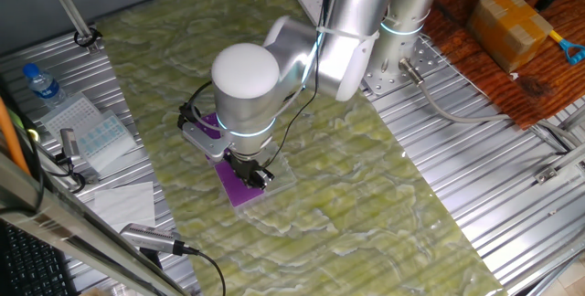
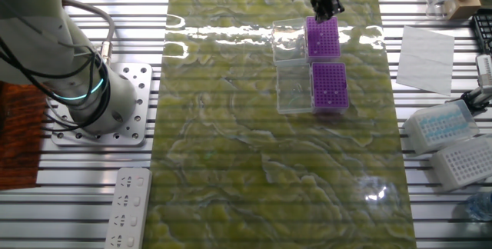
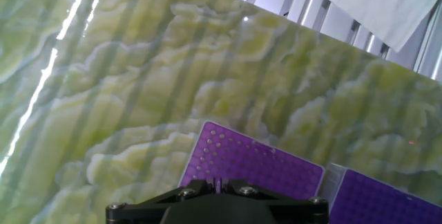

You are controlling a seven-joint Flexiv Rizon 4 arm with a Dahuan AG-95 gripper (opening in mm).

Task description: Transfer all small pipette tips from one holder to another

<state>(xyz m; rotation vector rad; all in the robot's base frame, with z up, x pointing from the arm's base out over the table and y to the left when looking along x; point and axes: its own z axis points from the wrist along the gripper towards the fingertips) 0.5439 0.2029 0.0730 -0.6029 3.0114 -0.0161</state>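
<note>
Two purple racks lie end to end on the green mat, the far rack (image 2: 323, 38) and the near rack (image 2: 329, 86), each with a clear lid (image 2: 290, 43) beside it. My gripper (image 2: 327, 7) hangs over the far rack's far end, low above its top. In the hand view the gripper (image 3: 219, 182) is right above one purple rack (image 3: 262, 165), with the second rack (image 3: 387, 200) to the right. The small pipette tips show as pale dots (image 3: 207, 151) on the rack's left part. The jaws stand together with only a thin slit; I see nothing held.
A white paper sheet (image 2: 427, 58) and two pale tip boxes (image 2: 438, 122) lie right of the mat. The arm's base (image 2: 84, 87) and a power strip (image 2: 127, 207) are on the left. A water bottle (image 1: 41, 84) and a cardboard box (image 1: 512, 26) are off the mat.
</note>
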